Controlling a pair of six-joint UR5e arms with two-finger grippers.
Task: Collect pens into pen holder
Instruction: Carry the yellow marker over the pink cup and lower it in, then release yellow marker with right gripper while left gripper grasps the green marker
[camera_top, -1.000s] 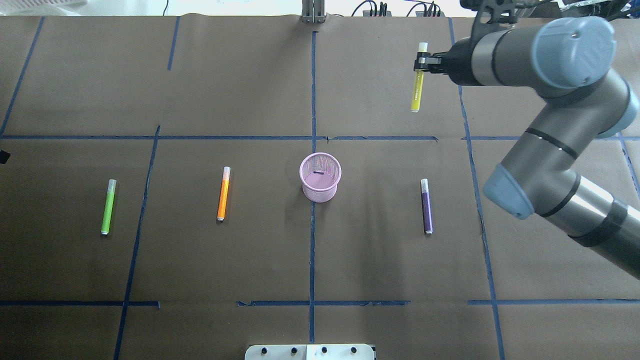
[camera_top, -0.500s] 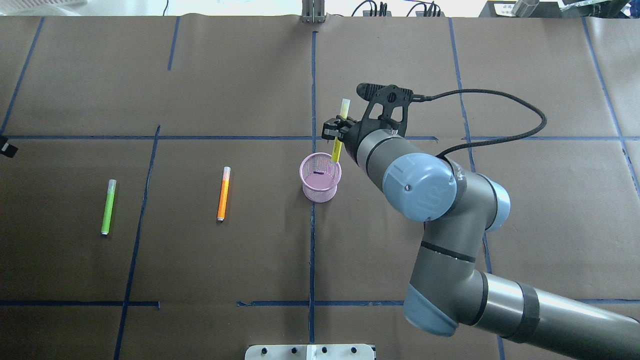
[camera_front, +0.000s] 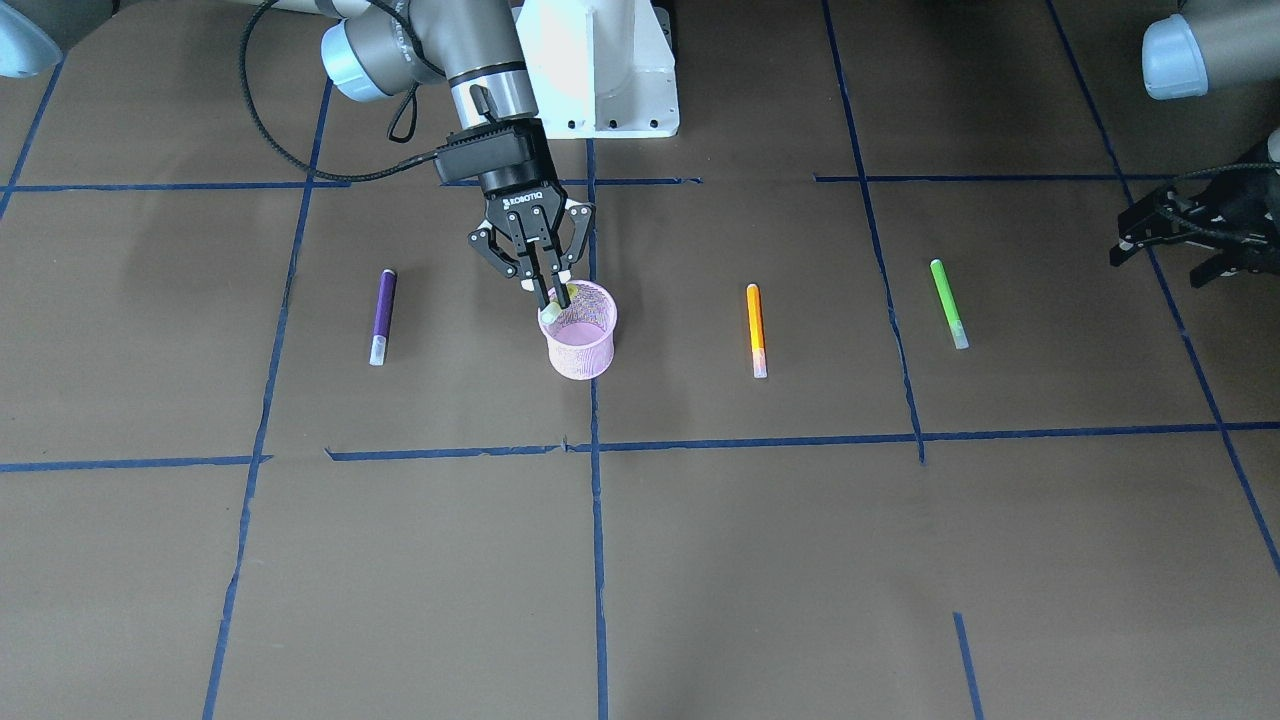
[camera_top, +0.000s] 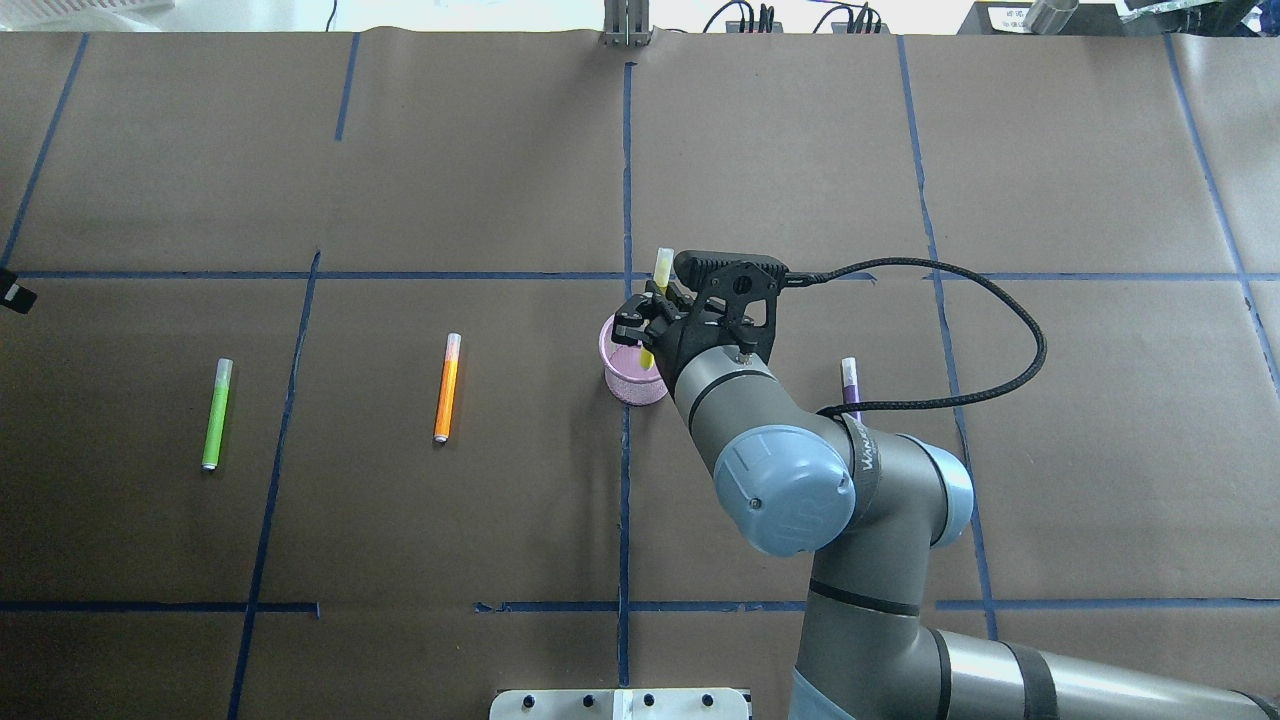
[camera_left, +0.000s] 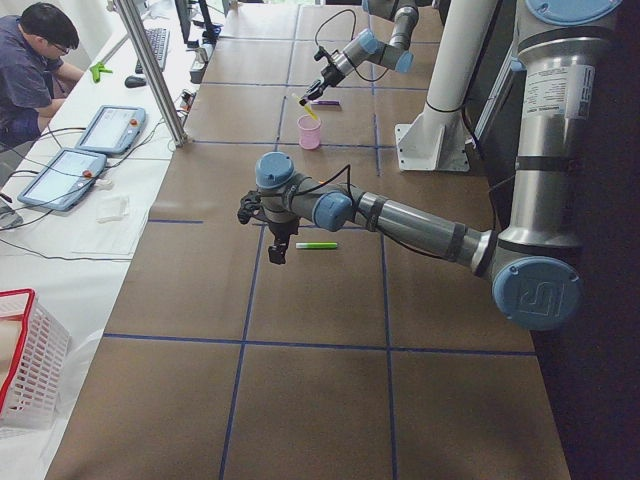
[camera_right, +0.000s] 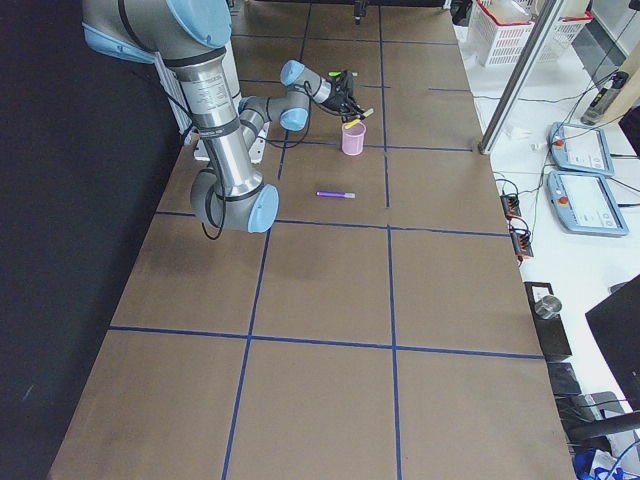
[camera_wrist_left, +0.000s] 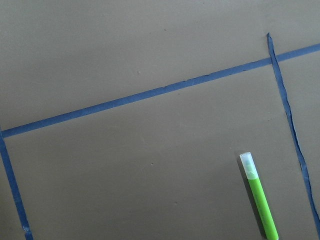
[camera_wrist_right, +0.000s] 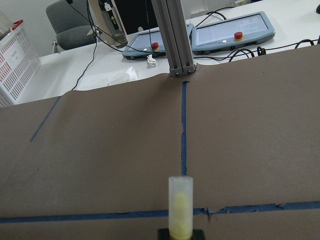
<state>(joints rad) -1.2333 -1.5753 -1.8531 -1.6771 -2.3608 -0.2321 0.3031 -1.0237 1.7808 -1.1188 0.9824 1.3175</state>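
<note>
With my right gripper (camera_front: 552, 296) I am pinching the yellow pen (camera_top: 661, 268), its lower end dipping into the pink mesh pen holder (camera_front: 583, 350) right beneath me; my left gripper (camera_front: 1160, 262) is hanging spread, well apart, the green pen (camera_front: 946, 298) lying near it
</note>
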